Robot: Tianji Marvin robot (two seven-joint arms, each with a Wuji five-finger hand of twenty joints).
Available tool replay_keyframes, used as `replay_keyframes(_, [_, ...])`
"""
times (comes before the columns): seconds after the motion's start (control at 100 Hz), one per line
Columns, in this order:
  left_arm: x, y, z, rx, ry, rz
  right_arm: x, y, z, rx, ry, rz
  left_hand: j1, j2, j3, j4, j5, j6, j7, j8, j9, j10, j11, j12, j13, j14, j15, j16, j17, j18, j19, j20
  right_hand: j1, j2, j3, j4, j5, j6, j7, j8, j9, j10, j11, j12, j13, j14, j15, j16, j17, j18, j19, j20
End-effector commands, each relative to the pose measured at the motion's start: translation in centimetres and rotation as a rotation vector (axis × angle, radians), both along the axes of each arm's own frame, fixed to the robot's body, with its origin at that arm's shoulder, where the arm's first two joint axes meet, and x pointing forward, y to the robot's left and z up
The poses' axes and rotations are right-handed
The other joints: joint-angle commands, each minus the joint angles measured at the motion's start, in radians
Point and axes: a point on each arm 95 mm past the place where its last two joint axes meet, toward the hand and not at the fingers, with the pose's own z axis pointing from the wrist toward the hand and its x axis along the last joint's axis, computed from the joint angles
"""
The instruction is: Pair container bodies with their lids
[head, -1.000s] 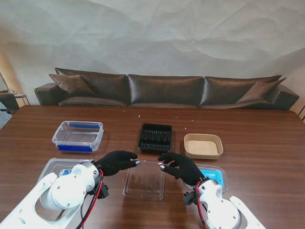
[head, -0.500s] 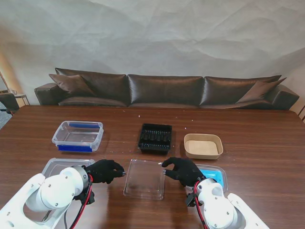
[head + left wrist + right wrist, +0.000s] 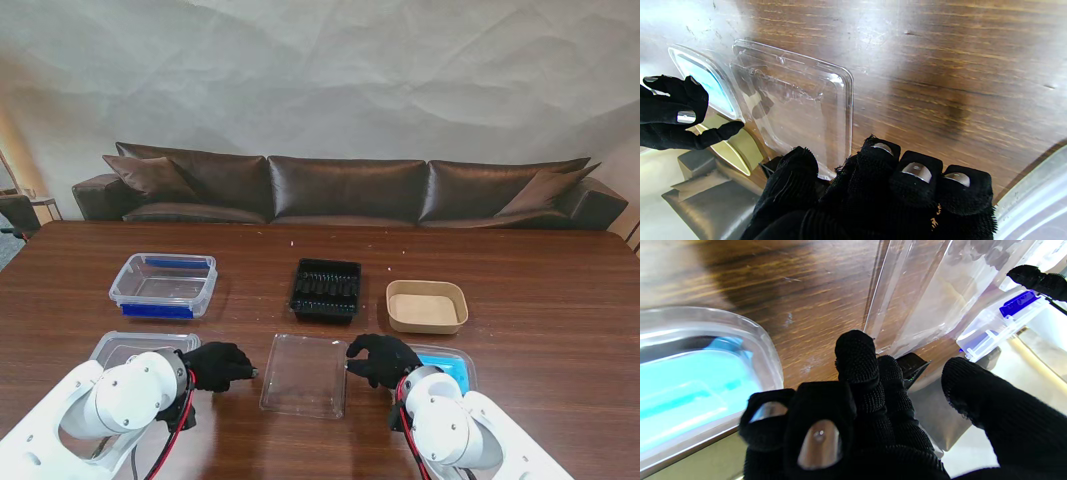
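Note:
A clear flat lid (image 3: pixel 305 375) (image 3: pixel 800 100) (image 3: pixel 927 290) lies on the table in front of me, between both hands. My left hand (image 3: pixel 218 364) (image 3: pixel 873 186) sits at its left edge with the fingers curled in, holding nothing. At its far right corner is my right hand (image 3: pixel 380 358) (image 3: pixel 873 420): a fingertip is at the rim and the thumb stands apart. Farther from me stand a clear box with blue clips (image 3: pixel 164 285), a black tray (image 3: pixel 326 289) and a tan container (image 3: pixel 427 306). A blue-centred lid (image 3: pixel 450 368) (image 3: pixel 690 373) lies right of my right hand.
Another clear lid (image 3: pixel 125 348) lies at the near left, partly hidden by my left arm. A dark leather sofa (image 3: pixel 345 190) runs along the table's far edge. Bare wood shows between the far containers and the near lids.
Both hands have drawn back from above the clear lid toward me and curled their fingers. They now sit at its left and right sides. The lid has not moved.

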Motion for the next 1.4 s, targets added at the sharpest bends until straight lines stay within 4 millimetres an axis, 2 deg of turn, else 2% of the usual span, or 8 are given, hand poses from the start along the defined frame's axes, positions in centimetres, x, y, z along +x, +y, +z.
replay_keyframes(0.0, [-0.1,-0.3,-0.5,-0.012,0.031,-0.01,-0.2,0.4,0.2,-0.009,0.012,0.015,0.045,0.049,-0.01,-0.014,0.009,0.014,0.007,-0.006,0.043,0.016,0.027,0.009,0.057,0.032,0.067,-0.005,0.03,-0.013,0.104,-0.017,-0.033,0.024,0.041,0.032,-0.04,0.011,0.007,-0.015,0.08,0.017,0.035,0.026,0.028,-0.064,0.073,0.023,0.373,-0.073,0.184,0.001])
replay_keyframes(0.21, [0.7,-0.9,-1.1,-0.012,0.038,-0.03,-0.2,0.8,-0.1,-0.049,0.056,0.001,0.043,0.051,-0.01,-0.014,0.014,0.0,0.01,-0.007,0.05,0.004,0.044,0.017,0.068,0.019,0.08,-0.009,0.04,-0.014,0.11,-0.028,-0.043,0.026,0.028,0.031,-0.046,0.015,0.004,-0.018,0.077,0.02,0.037,0.034,0.027,-0.059,0.069,0.024,0.37,-0.073,0.175,-0.004])
replay_keyframes(0.69, [2.0,-2.3,-1.9,-0.057,0.031,-0.031,0.4,1.7,-0.8,-0.116,0.091,-0.011,0.042,0.051,-0.011,-0.015,0.01,0.005,0.008,-0.012,0.051,0.006,0.047,0.02,0.068,0.021,0.085,-0.017,0.038,-0.012,0.113,-0.039,-0.058,0.035,-0.002,0.032,-0.076,0.044,0.012,-0.015,0.066,0.015,0.028,0.033,0.029,-0.075,0.057,0.019,0.369,-0.064,0.16,-0.013])
replay_keyframes(0.81, [2.2,-2.7,-2.1,-0.062,0.037,-0.038,-0.4,1.5,0.1,-0.121,0.102,-0.003,0.042,0.051,-0.01,-0.015,0.011,0.006,0.009,-0.012,0.051,0.006,0.047,0.02,0.068,0.021,0.085,-0.018,0.037,-0.012,0.113,-0.041,-0.058,0.039,-0.007,0.034,-0.077,0.046,0.014,-0.015,0.069,0.014,0.029,0.032,0.029,-0.088,0.06,0.021,0.37,-0.072,0.16,-0.014])
replay_keyframes(1.39, [2.1,-3.4,-3.3,-0.082,0.082,-0.027,-0.5,2.5,-0.2,-0.142,0.149,0.01,0.042,0.054,-0.011,-0.015,0.015,0.023,0.013,-0.012,0.047,0.011,0.041,0.019,0.061,0.026,0.079,-0.019,0.021,-0.01,0.101,-0.045,-0.062,0.048,-0.018,0.04,-0.105,0.058,0.011,-0.018,0.063,0.01,0.027,0.029,0.029,-0.09,0.06,0.022,0.37,-0.084,0.163,-0.015])
